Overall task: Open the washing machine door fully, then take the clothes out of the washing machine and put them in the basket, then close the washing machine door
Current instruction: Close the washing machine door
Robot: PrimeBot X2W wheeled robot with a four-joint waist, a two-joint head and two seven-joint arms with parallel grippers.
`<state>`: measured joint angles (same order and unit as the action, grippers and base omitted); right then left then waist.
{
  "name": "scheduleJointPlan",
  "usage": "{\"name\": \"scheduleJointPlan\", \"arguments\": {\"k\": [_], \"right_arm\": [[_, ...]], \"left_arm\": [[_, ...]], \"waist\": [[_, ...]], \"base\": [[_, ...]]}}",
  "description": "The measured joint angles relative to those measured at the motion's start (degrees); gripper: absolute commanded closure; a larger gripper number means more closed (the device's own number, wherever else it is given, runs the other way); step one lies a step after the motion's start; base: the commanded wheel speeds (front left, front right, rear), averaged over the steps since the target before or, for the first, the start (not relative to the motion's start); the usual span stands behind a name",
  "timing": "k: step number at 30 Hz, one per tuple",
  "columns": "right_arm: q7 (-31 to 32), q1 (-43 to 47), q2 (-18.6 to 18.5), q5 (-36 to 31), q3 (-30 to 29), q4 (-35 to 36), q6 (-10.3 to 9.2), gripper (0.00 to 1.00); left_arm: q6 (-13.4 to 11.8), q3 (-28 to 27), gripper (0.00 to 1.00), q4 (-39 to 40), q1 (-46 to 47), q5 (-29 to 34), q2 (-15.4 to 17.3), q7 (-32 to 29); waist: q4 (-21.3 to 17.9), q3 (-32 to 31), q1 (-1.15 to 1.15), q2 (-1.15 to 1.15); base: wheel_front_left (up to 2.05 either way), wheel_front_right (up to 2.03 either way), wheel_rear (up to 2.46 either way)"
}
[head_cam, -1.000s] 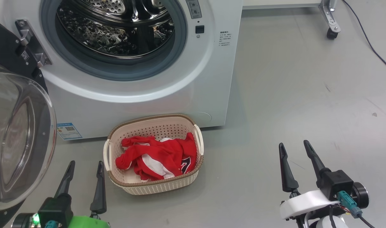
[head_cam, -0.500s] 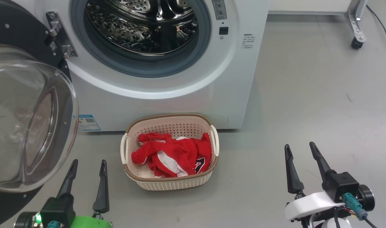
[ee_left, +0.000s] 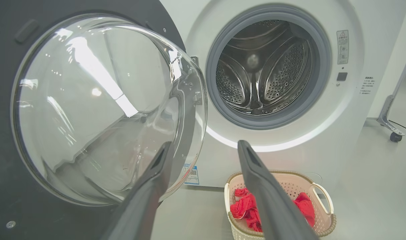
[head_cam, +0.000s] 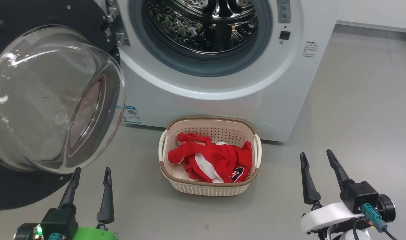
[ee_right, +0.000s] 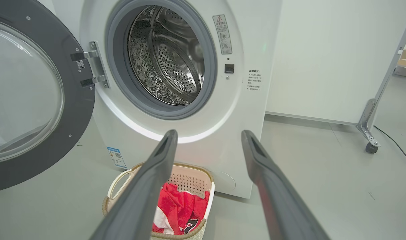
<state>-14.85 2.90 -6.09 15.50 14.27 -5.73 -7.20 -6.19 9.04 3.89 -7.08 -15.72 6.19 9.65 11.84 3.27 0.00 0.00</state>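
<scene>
The white washing machine (head_cam: 223,96) stands ahead with its steel drum (head_cam: 206,23) bare. Its black door (head_cam: 9,186), glass bowl (head_cam: 53,100) bulging toward me, hangs wide open at the left. The red clothes (head_cam: 211,158) lie in the cream basket (head_cam: 208,190) on the floor before the machine. My left gripper (head_cam: 91,171) is open and empty, just below the door's glass. My right gripper (head_cam: 318,155) is open and empty, right of the basket. In the left wrist view the door's bowl (ee_left: 99,106) is close ahead; the right wrist view faces the drum (ee_right: 166,56) and basket (ee_right: 123,178).
Grey floor (head_cam: 356,110) spreads to the right of the machine. A metal frame leg with a caster (ee_right: 371,146) and a black cable stand at the far right by a white wall (ee_right: 323,50). A blue label (head_cam: 129,115) sits low on the machine's front.
The head view has swung left, so machine, basket and door sit further right in it. Both grippers stay open at the same spots in the view.
</scene>
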Motion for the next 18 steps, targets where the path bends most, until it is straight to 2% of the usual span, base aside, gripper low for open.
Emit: {"name": "scheduleJointPlan", "arguments": {"k": [10,18], "right_arm": [[0.4,0.0,-0.2,0.0,0.8,-0.1,0.04,0.00],[1.0,0.0,-0.1,0.0,1.7,-0.3,0.59,0.00]], "left_arm": [[0.0,-1.0,0.00,-1.0,0.0,-0.1,-0.2,0.1],[-0.1,-1.9,0.00,-1.2,-0.3,-0.1,-0.3,0.4]], "waist": [[5.9,-0.5,0.00,0.00],[7.5,-1.7,0.00,0.00]], "base": [[0.00,0.00,0.00],[0.00,0.00,0.00]]}}
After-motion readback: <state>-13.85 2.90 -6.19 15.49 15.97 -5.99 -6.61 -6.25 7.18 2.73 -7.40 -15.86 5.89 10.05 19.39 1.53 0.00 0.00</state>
